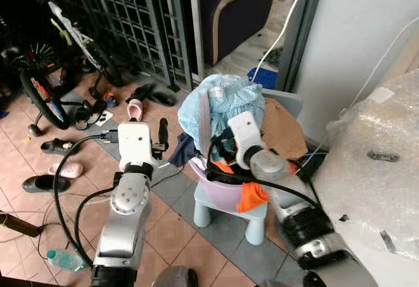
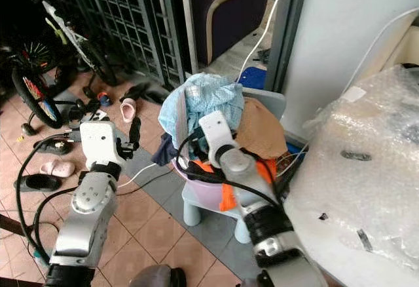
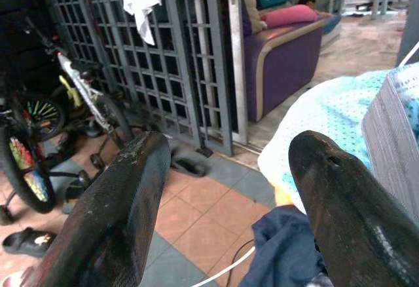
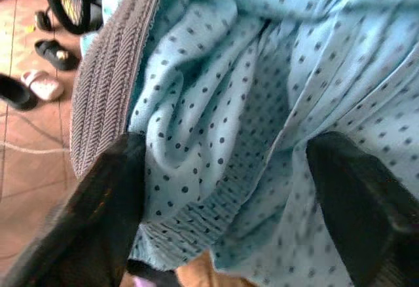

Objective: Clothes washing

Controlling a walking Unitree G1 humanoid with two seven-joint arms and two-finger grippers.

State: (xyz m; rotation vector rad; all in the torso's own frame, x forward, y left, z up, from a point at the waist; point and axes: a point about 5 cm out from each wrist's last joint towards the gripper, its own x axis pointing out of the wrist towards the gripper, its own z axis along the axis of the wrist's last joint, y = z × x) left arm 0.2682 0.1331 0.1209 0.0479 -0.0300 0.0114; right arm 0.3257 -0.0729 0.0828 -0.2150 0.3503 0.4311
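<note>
Right gripper (image 4: 222, 189): fingers (image 4: 98, 215) spread wide, pressed into the light-blue dotted garment (image 4: 262, 90); cloth bulges between them, nothing clamped.
Right gripper position: at the top of the laundry pile (image 1: 226, 113), wrist angled down into it from the robot's right.
Left gripper (image 3: 226, 202): fingers (image 3: 111, 215) wide apart, holding nothing.
Left gripper position: raised just left of the pile, level with its lower half; one finger points up beside the dark-blue garment (image 1: 183, 151).
Dotted garment: uppermost item in the pile, bunched in folds, with a grey ribbed band (image 4: 108, 71) running down its side.
Laundry pile: heaped above the rim of the lilac basin (image 1: 219, 192); includes a brown cloth (image 1: 283, 130) on the right side and an orange cloth (image 1: 252, 196) hanging over the front rim.
Dark-blue garment: hangs over the basin's left edge.
Basin: stands on a small pale-blue stool (image 1: 252, 218).
Stool: stands on the tiled floor (image 1: 170, 231), beside a bubble-wrapped object (image 1: 373, 169) at the robot's right.
Floor, left side: sandals and slippers (image 1: 65, 168) scattered; a plastic bottle (image 1: 64, 259) lies near the left arm.
Background: bicycle (image 1: 62, 57) in front of a metal grille gate (image 1: 141, 18); purple sofa (image 3: 285, 57) beyond the gate.
</note>
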